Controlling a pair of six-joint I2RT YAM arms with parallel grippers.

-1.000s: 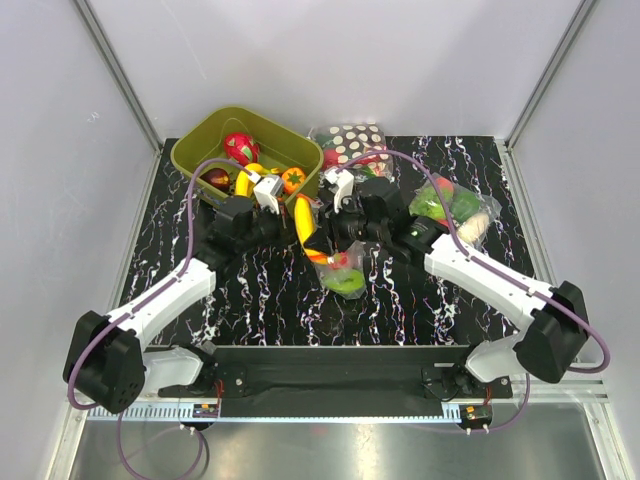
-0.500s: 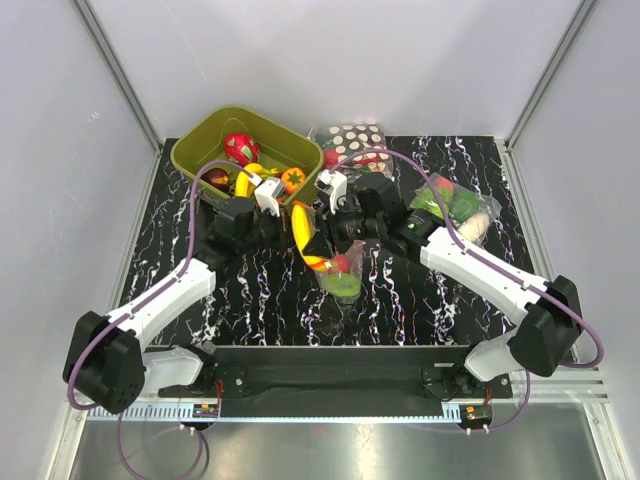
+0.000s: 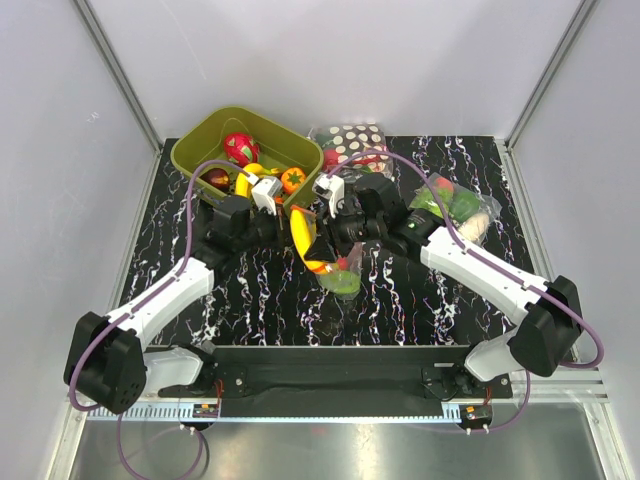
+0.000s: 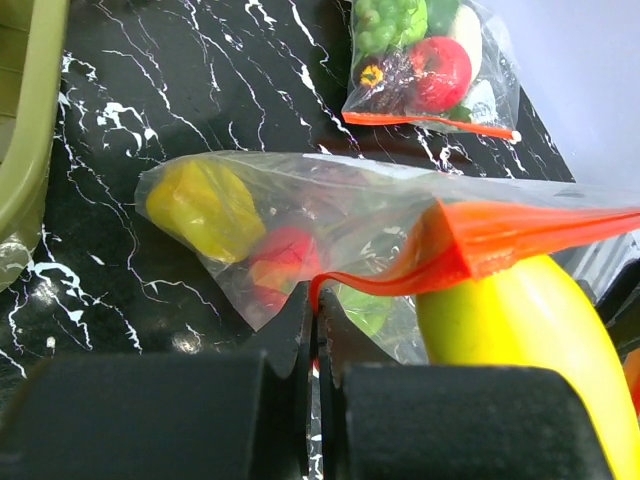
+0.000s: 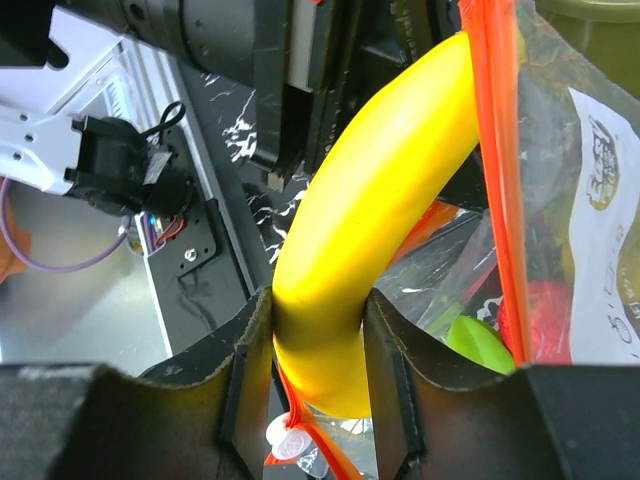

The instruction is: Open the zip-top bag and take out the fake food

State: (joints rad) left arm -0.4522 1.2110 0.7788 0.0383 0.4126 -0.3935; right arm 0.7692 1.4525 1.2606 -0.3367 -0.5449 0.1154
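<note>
Black, white-veined tabletop (image 3: 250,300) between pale walls, seen from above. Carried near its middle the clear zip-top bag (image 3: 343,278), long axis slanted from the open mouth on the far-left side, toward an olive bin (image 3: 200,150), down to the closed bottom nearer the arm bases. Pinched together with the left end effector (image 4: 318,330) on the orange-red zip strip (image 4: 500,235), probably to anchor the bag. Clamped with the right end effector (image 5: 315,335) around a yellow banana (image 5: 390,190), curved length pointing out through the mouth, likely for pulling free. Left inside: remaining fake food (image 4: 210,205).
</note>
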